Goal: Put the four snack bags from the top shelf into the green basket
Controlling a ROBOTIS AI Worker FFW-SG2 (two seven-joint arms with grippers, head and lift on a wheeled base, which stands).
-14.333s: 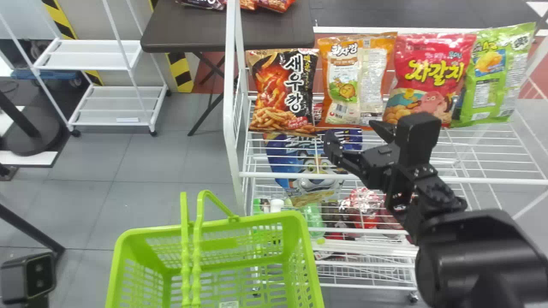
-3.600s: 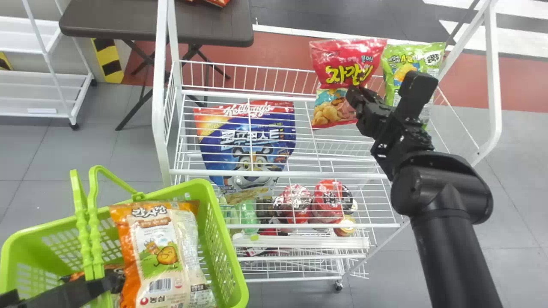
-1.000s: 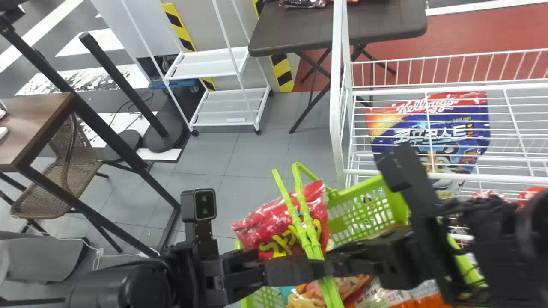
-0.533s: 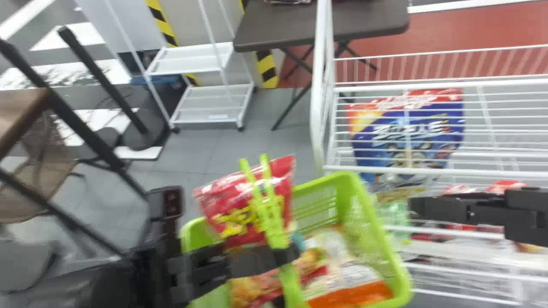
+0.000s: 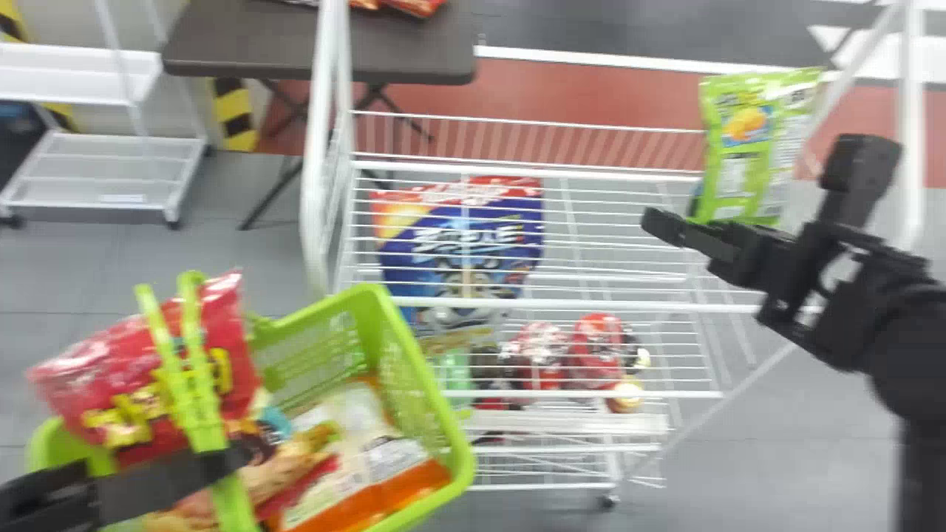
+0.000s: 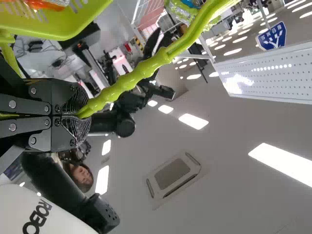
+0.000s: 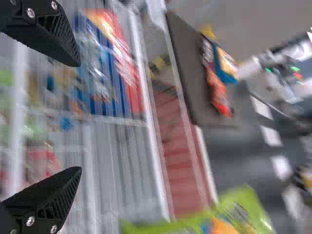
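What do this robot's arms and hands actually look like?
All black. The right arm has a rounded, thick section, then narrower, boxy parts towards the hand, with a small block standing out from it. Instead of a hand, the right gripper has two wedge-shaped fingers with ridged inner faces and silvery screws. The left gripper looks alike: black plates, round metal screws, ribbed tips.

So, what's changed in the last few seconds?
The red snack bag moved left from the top shelf into the green basket. The right gripper released it and swung back right, near the green snack bag, which stayed put. The left gripper stayed on the handle.
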